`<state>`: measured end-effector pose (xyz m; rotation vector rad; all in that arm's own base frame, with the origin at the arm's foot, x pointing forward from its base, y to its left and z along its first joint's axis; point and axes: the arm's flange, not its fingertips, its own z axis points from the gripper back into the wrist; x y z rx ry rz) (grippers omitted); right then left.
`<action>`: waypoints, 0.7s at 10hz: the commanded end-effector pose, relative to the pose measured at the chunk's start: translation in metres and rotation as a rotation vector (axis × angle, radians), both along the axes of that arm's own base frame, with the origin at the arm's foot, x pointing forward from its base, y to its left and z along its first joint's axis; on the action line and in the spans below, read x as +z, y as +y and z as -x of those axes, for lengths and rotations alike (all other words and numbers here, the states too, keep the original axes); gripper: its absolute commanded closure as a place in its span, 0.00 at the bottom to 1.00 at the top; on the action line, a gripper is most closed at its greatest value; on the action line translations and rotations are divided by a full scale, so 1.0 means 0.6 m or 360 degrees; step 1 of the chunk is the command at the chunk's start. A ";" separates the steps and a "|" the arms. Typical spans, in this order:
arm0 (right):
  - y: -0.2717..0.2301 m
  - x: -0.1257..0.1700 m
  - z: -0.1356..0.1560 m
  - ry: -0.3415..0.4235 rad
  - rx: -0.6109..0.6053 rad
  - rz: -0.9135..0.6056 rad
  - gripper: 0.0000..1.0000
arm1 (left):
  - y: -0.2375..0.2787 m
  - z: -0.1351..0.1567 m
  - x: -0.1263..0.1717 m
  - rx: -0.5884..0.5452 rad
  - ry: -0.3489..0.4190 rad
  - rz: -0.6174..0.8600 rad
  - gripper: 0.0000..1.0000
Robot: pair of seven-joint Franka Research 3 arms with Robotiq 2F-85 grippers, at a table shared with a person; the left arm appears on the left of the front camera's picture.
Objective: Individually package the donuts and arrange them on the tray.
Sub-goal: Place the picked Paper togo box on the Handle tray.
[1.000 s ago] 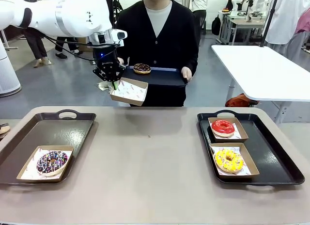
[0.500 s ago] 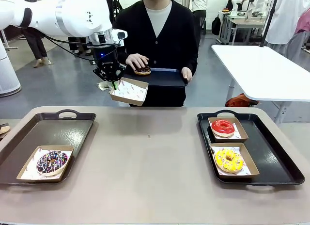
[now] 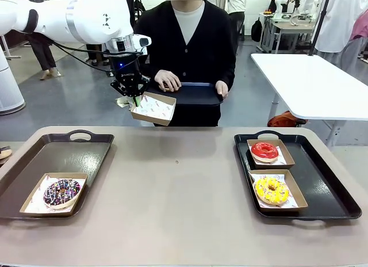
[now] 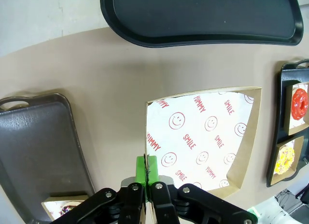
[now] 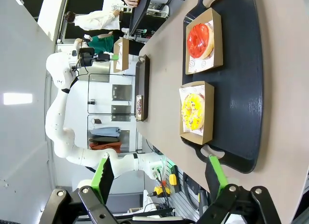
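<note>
Box liner print reads "SMILE" and "YUMMY" in red with smiley faces, clear in the left wrist view.

Near: sprinkled chocolate donut (image 3: 61,192) boxed on the left tray (image 3: 34,169), near corner; rest of that tray bare. Yellow donut (image 3: 271,190) and red donut (image 3: 264,151) each boxed on the right tray (image 3: 339,192), along its left side; right half open. Table (image 3: 178,209) between the trays is free.

Right pincer (image 5: 159,173) spread wide, holding nothing, off to the side of the right tray.

Far: left pincer (image 3: 135,98) pressed together on the rim of an empty box (image 3: 153,108), held tilted in the air above the table's far part.

Change: the person's hand (image 3: 167,80) now covers the spot on the dark tray (image 3: 198,93) where the fourth donut sat a second ago; box and arm unmoved.
</note>
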<state>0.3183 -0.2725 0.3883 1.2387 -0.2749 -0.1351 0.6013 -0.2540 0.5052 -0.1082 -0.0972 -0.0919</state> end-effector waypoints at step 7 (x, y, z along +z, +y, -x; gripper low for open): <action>0.003 0.003 0.003 0.0017 -0.0005 0.0004 0.00 | 0.004 0.006 0.003 -0.0012 -0.0010 -0.0003 1.00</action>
